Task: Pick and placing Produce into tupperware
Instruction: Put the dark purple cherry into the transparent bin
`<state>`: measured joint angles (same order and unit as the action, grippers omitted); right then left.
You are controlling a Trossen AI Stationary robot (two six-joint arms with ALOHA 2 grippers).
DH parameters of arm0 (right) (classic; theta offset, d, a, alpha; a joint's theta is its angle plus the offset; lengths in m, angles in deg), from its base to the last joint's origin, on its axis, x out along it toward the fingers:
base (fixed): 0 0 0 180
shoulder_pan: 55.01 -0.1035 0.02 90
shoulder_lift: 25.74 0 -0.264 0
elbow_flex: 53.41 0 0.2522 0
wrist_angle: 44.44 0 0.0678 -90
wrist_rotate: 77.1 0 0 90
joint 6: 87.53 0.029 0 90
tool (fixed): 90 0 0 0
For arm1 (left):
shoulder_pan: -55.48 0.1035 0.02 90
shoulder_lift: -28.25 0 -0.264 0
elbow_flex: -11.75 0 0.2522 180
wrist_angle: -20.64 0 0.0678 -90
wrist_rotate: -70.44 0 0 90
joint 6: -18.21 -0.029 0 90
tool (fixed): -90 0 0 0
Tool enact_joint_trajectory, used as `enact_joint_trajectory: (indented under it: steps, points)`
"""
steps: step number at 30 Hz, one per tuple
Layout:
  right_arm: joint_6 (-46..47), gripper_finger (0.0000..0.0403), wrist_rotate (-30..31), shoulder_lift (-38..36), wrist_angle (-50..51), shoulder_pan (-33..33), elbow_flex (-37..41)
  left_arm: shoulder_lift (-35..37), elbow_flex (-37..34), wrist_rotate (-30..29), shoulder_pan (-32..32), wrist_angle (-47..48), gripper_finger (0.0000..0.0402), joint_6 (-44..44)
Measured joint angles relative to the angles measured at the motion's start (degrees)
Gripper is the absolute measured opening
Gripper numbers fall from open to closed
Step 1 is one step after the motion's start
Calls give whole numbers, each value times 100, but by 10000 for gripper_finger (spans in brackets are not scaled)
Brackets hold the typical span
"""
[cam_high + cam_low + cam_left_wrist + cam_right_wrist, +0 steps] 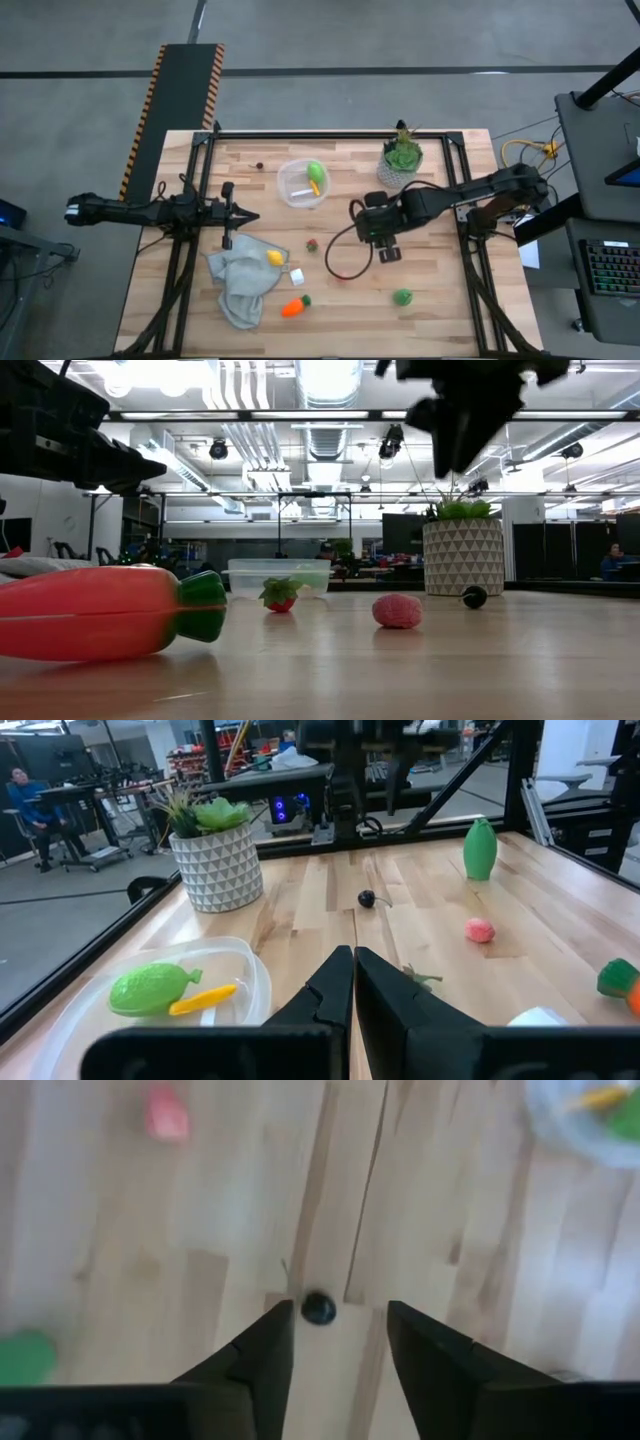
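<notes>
The clear tupperware (pixel 303 183) stands at the far middle of the table, with a green piece (pixel 316 172) and a yellow one inside. Loose produce lies on the wood: a lemon (pixel 274 257) on a grey cloth, a carrot (pixel 294 306), a strawberry (pixel 312 244), a pink piece (pixel 480 930), a green piece (pixel 402 296) and a small dark berry (pixel 318 1309). My right gripper (pixel 335 1320) hangs open well above the table, pointing down. The berry shows below, between its fingers. My left gripper (pixel 351 982) is shut and level at the table's left, holding nothing.
A potted plant in a white patterned pot (pixel 401 160) stands at the far right, close to my right arm. A grey cloth (pixel 243 285) and a small white cube (pixel 297 276) lie near the front left. A black cable loops in the air beside my right gripper.
</notes>
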<state>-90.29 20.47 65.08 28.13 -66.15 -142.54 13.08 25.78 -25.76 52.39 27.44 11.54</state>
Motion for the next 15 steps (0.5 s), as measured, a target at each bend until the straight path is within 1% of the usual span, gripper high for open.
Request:
enact_joint_trajectory:
  steps: [6, 11, 15]
  points:
    - [-175, 192, 2, 13, -781, 0, 800, -15, 0, -50, 0, -25, 0, -109]
    - [-236, 198, 1, 13, -1531, 0, 1391, -1, 0, -286, 0, -271, 0, -317]
    - [-257, 198, -4, 13, -2110, 0, 1806, -3, 0, -313, 2, -386, 0, -270]
